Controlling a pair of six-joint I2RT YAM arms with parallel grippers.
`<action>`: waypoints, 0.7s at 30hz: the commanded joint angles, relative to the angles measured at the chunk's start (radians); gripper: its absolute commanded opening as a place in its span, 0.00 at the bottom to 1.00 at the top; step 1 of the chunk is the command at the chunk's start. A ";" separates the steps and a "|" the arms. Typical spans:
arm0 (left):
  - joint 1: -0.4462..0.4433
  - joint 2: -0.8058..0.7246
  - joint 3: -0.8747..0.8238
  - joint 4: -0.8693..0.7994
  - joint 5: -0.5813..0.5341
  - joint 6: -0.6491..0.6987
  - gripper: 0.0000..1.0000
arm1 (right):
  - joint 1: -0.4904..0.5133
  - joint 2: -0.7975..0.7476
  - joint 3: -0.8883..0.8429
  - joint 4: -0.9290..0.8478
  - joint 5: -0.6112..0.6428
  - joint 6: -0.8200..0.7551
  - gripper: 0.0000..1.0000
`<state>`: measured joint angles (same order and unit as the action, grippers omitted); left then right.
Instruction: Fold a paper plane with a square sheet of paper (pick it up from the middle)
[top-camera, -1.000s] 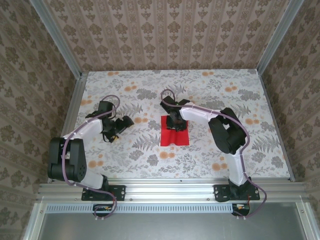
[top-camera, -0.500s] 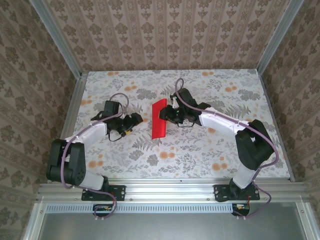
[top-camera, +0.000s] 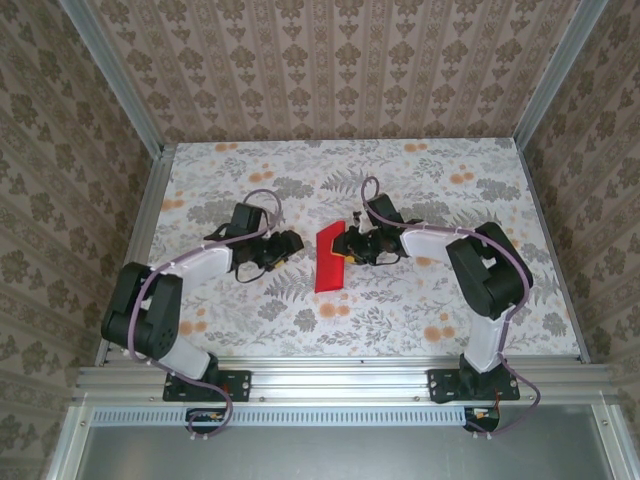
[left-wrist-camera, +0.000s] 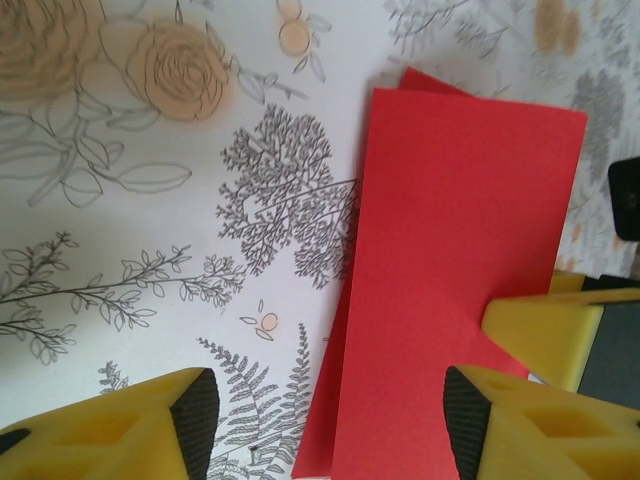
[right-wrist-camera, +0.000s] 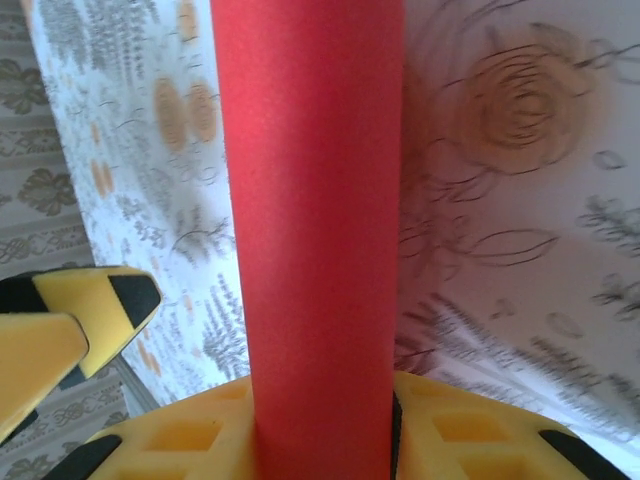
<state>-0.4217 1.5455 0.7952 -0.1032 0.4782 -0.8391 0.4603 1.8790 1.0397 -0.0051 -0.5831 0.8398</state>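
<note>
My right fingers (top-camera: 345, 246) are clamped on the square sheet of paper (top-camera: 327, 262), pinching it near its middle so that the two halves bow over toward each other. From my right wrist the red runs straight out from between those fingers as a rounded band, not a sharp crease. I judge I hold it this way so the sheet stands up where my other side can reach it, since a sheet lying flat on the desk (top-camera: 420, 310) offers no edge to pinch. Whether its lower edge touches the desk I cannot tell. My left fingers (top-camera: 287, 246) stand apart and grip nothing. The sheet's free side reaches into the gap between them, close against the finger nearer my right fingers, while the far finger faces only patterned desk. That placement reads to me as lining up to take the doubled edges and press the centre fold. By count there is one sheet, showing two layers where a second red edge peeks past the first, and there are two pairs of fingers, one holding and one open. The sheet has no dart shape yet.
</note>
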 joint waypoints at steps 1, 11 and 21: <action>-0.028 0.028 0.048 0.015 -0.020 -0.011 0.63 | -0.019 0.029 -0.010 -0.005 -0.011 -0.042 0.35; -0.115 0.111 0.086 0.053 0.001 -0.013 0.47 | -0.038 0.049 -0.021 -0.025 0.024 -0.067 0.37; -0.175 0.208 0.133 0.077 0.019 -0.022 0.23 | -0.044 0.056 -0.020 -0.038 0.037 -0.064 0.37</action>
<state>-0.5838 1.7302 0.8940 -0.0391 0.4767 -0.8577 0.4232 1.9144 1.0321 -0.0151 -0.5594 0.7849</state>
